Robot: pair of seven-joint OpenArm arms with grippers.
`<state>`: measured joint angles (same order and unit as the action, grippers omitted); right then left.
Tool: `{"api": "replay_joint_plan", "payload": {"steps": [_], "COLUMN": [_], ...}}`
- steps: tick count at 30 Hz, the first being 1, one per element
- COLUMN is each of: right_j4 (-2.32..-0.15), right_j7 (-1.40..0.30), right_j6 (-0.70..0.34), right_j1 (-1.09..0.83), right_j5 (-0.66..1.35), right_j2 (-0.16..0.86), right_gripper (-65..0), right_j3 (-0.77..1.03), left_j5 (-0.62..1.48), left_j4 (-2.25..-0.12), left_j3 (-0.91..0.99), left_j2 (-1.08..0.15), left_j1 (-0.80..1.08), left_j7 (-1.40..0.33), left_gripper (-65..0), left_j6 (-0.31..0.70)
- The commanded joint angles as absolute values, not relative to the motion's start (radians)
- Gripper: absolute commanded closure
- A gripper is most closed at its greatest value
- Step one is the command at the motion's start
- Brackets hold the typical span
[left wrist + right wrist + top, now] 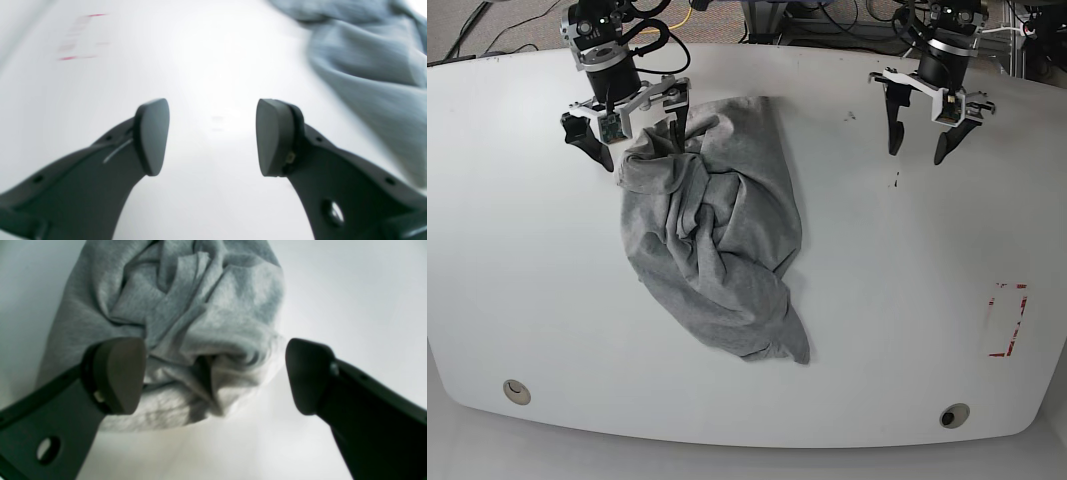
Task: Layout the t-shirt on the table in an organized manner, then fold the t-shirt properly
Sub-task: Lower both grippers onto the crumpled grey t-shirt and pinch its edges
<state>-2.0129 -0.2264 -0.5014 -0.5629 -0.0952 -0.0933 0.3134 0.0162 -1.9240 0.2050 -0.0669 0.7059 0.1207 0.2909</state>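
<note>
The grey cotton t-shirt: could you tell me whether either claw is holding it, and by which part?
Neither. Both the left claw and the right claw are open; the crumpled grey cotton t-shirt lies loose on the glossy white table.

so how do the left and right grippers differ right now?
Left gripper hangs over bare table, well clear of the t-shirt; right gripper hovers well above the shirt's bunched top edge, no cloth between its fingers. Right's fingers look spread wider. Both are open and hold nothing.

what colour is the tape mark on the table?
Red tape mark on the white table; base view shows it best.
</note>
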Motion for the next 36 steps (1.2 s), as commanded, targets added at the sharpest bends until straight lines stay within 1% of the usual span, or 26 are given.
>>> {"api": "replay_joint_plan", "payload": {"steps": [1, 3, 5, 9, 12, 15, 19, 24, 26, 28, 30, 31, 34, 36], "right_j4": [-2.014, -2.002, -1.986, -1.942, -1.910, -1.871, -1.844, -1.831, -1.831, -1.831, -1.831, -1.831, -1.840, -1.851], "right_j7": [-0.260, -0.274, -0.278, -0.280, -0.280, -0.280, -0.280, -0.280, -0.280, -0.280, -0.282, -0.285, -0.317, -0.332], "right_j6": [-0.498, -0.498, -0.498, -0.498, -0.498, -0.499, -0.499, -0.499, -0.501, -0.512, -0.541, -0.550, -0.576, -0.585], "right_j1": [-0.510, -0.486, -0.466, -0.433, -0.421, -0.410, -0.400, -0.398, -0.398, -0.400, -0.400, -0.400, -0.401, -0.401], "right_j5": [-0.081, -0.081, -0.081, -0.081, -0.079, -0.073, -0.079, -0.068, -0.068, -0.068, -0.076, -0.077, -0.079, -0.073], "right_j2": [-0.077, -0.077, -0.077, -0.070, -0.053, -0.048, -0.048, -0.025, -0.022, -0.021, -0.021, -0.022, -0.025, -0.025], "right_gripper": [-64.0, -63.1, -59.8, -43.8, -34.4, -27.1, -26.5, -24.7, -19.3, -10.9, -1.1, 0.0, -0.8, 0.0], "right_j3": [0.326, 0.328, 0.328, 0.328, 0.325, 0.323, 0.323, 0.323, 0.323, 0.323, 0.323, 0.323, 0.323, 0.325], "left_j5": [0.022, 0.019, 0.018, 0.018, 0.016, 0.016, 0.018, 0.022, 0.022, 0.022, 0.022, 0.024, 0.024, 0.024], "left_j4": [-1.942, -1.942, -1.942, -1.942, -1.942, -1.942, -1.942, -1.942, -1.940, -1.940, -1.939, -1.939, -1.936, -1.933], "left_j3": [0.143, 0.114, 0.091, 0.047, 0.016, -0.016, -0.039, -0.054, -0.068, -0.085, -0.102, -0.110, -0.148, -0.170], "left_j2": [-0.097, -0.097, -0.097, -0.097, -0.097, -0.096, -0.096, -0.093, -0.093, -0.093, -0.093, -0.093, -0.091, -0.087], "left_j1": [0.717, 0.719, 0.720, 0.740, 0.740, 0.739, 0.733, 0.673, 0.639, 0.610, 0.576, 0.562, 0.513, 0.478], "left_j7": [0.150, 0.150, 0.150, 0.150, 0.148, 0.145, 0.082, -0.025, -0.070, -0.104, -0.140, -0.153, -0.189, -0.222], "left_gripper": [-38.6, -38.6, -38.6, -38.6, -38.6, -38.6, -38.6, -38.6, -38.6, -38.6, -38.6, -38.6, -38.6, -38.6], "left_j6": [0.285, 0.285, 0.285, 0.285, 0.285, 0.285, 0.285, 0.285, 0.285, 0.285, 0.285, 0.285, 0.285, 0.285]}}
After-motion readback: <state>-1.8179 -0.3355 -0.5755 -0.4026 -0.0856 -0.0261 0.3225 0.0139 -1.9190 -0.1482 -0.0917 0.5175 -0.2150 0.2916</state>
